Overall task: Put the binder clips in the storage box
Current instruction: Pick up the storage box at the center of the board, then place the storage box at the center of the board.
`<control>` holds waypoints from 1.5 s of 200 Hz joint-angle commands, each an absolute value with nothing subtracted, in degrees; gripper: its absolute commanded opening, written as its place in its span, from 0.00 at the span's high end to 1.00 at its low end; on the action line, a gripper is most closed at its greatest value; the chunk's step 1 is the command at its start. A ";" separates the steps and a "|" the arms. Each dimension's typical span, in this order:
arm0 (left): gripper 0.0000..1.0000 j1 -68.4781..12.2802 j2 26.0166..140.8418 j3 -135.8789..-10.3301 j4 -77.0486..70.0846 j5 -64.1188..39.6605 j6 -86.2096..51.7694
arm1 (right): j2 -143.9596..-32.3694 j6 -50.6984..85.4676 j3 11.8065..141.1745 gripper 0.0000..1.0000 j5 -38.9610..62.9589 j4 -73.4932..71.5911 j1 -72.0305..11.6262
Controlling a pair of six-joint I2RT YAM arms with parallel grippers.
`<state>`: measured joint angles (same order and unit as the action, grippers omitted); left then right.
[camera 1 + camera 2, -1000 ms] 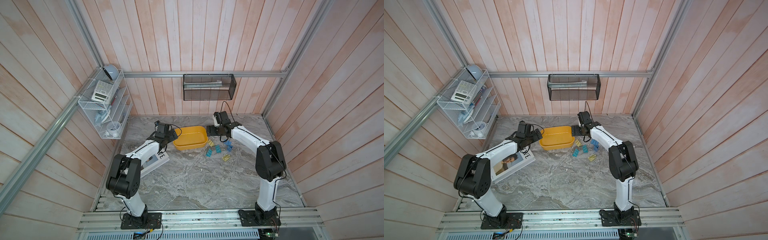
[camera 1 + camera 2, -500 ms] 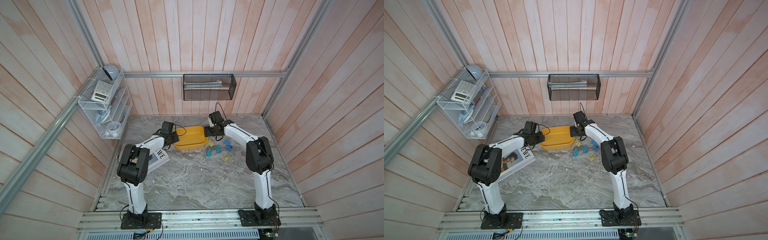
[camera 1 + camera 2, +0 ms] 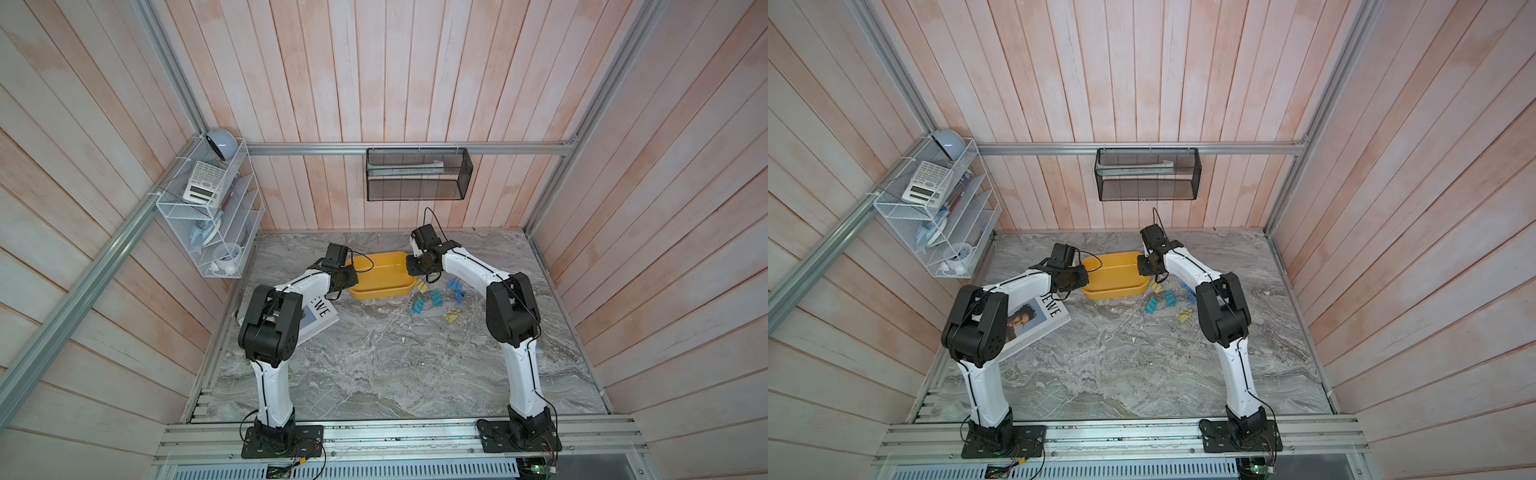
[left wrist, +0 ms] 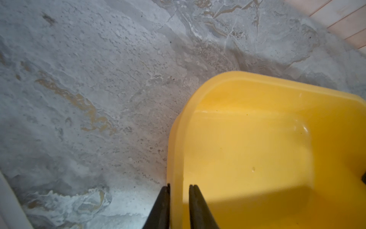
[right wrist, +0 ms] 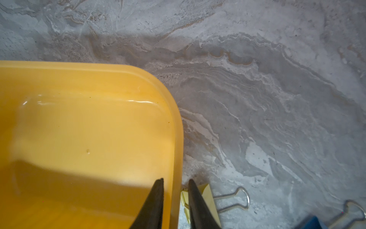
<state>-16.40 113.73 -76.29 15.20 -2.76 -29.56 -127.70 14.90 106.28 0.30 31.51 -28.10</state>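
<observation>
Leftmost, a magazine (image 3: 1034,320) lies on the table (image 3: 374,365). Next, the left gripper (image 4: 179,188) is closing on the left wall of the box (image 3: 382,291), one finger inside and one outside. The right gripper (image 5: 175,182) is closing on the right wall the same way. All six clips (image 3: 435,297) lie on the table just right of the box, a yellow clip (image 5: 211,200) beside the outer finger.
</observation>
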 commanded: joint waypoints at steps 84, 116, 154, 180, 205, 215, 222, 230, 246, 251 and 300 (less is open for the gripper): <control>0.84 -16.44 109.69 -76.10 14.08 -4.43 -28.11 | -125.04 15.28 106.85 0.94 1.89 31.57 -28.17; 0.85 -16.43 109.74 -75.85 14.39 -5.10 -28.33 | -126.30 16.09 107.64 1.00 3.08 32.75 -28.21; 0.85 -16.41 105.97 -74.18 14.64 -5.45 -28.33 | -122.29 16.35 105.62 1.00 2.47 32.97 -28.39; 0.85 -16.52 101.30 -72.80 15.38 -6.62 -28.98 | -116.89 15.48 103.35 1.00 2.18 33.62 -28.78; 0.85 -16.94 94.83 -69.42 15.87 -8.35 -30.33 | -110.29 15.43 99.35 1.00 2.54 34.77 -29.07; 0.85 -17.26 91.96 -67.60 16.34 -8.59 -31.00 | -107.18 15.69 96.89 1.00 2.59 35.06 -29.31; 0.85 -17.56 89.88 -65.98 16.30 -9.28 -31.71 | -104.94 15.64 95.08 1.00 2.76 35.50 -29.62; 0.85 -18.18 87.64 -64.04 16.62 -9.66 -32.31 | -102.12 15.54 92.88 1.00 2.75 36.40 -30.10; 0.85 -20.55 83.27 -59.76 17.59 -8.77 -33.44 | -96.41 16.64 87.03 1.00 2.66 37.35 -31.45; 0.85 -21.52 82.11 -58.53 18.05 -8.20 -33.75 | -94.45 16.93 84.87 1.00 3.32 37.23 -31.96; 0.85 -29.58 72.11 -43.01 18.96 -3.49 -42.04 | -79.74 22.36 62.55 0.99 5.36 34.46 -37.22</control>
<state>-27.57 76.23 -49.06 18.28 -5.76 -36.18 -83.26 18.83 69.76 3.84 33.47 -35.29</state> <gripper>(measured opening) 0.150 0.043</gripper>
